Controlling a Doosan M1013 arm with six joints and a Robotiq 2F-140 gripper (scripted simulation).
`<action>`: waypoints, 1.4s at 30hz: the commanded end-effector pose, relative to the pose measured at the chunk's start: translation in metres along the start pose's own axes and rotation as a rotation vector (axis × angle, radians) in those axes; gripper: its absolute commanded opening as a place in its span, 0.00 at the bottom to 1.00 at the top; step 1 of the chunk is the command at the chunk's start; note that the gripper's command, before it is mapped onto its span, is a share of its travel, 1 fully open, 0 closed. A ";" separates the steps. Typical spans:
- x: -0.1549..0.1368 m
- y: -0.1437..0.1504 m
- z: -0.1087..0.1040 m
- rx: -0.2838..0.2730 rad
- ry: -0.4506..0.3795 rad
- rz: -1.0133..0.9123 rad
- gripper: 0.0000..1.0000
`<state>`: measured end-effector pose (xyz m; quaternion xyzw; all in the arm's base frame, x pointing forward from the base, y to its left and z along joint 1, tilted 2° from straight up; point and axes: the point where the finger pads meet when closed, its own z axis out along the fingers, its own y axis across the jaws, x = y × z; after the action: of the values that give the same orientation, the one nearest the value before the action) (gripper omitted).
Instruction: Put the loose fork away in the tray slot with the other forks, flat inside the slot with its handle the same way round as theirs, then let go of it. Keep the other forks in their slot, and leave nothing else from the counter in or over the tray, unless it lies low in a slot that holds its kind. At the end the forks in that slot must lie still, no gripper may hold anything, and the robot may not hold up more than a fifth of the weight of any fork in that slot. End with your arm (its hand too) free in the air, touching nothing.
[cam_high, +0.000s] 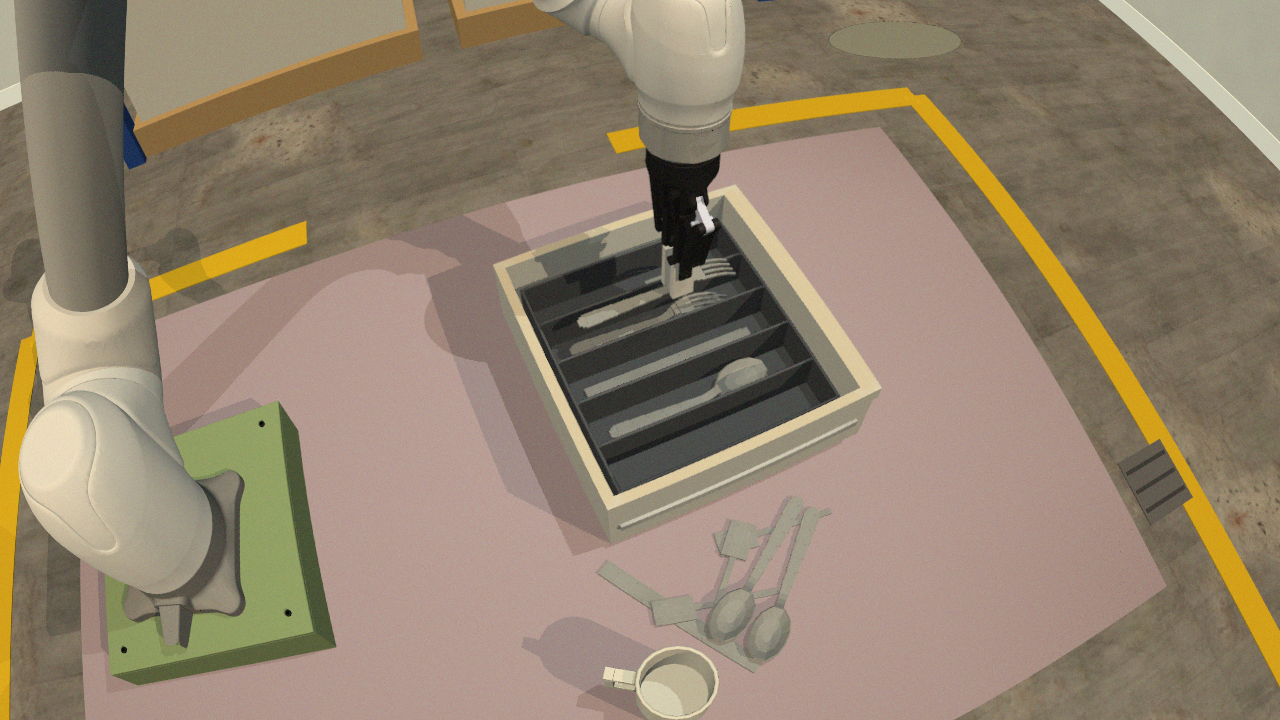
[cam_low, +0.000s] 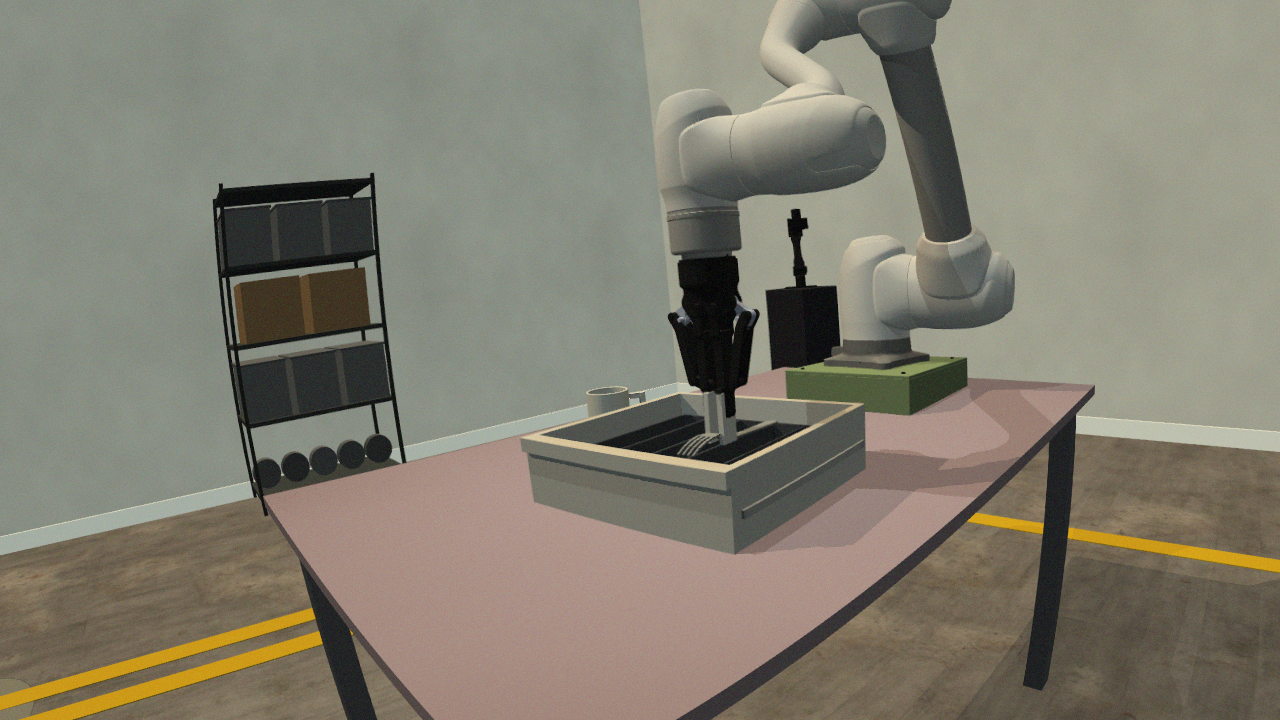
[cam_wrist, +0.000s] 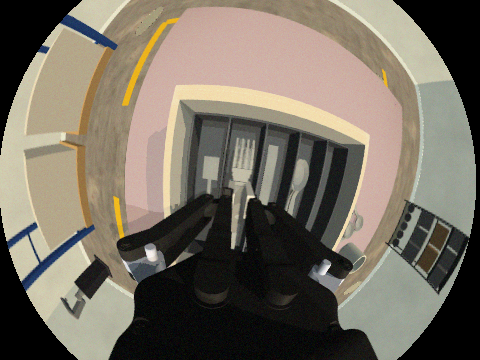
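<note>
Gripper clamped on the loose fork, lowered inside the cutlery tray at its 12 o'clock side, fork low over the second slot, tines toward 2 o'clock, another fork lying beneath, spoons and mug on the table at 6 o'clock.

Top view: high overhead, tilted, looking down on the whole tabletop. Exterior view: standing height, off one tabletop corner, facing the arm and back walls, farther away. Wrist view: fisheye mounted behind the gripper, looking straight down, very close. All three share the tray.
</note>
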<state>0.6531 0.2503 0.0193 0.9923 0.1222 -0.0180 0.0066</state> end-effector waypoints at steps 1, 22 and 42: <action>-0.001 -0.001 0.011 0.002 -0.001 0.005 0.02; -0.001 -0.001 0.048 0.002 -0.001 0.005 0.02; -0.001 -0.002 0.050 0.002 -0.001 0.005 0.02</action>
<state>0.6520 0.2500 -0.0255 0.9923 0.1223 -0.0177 0.0064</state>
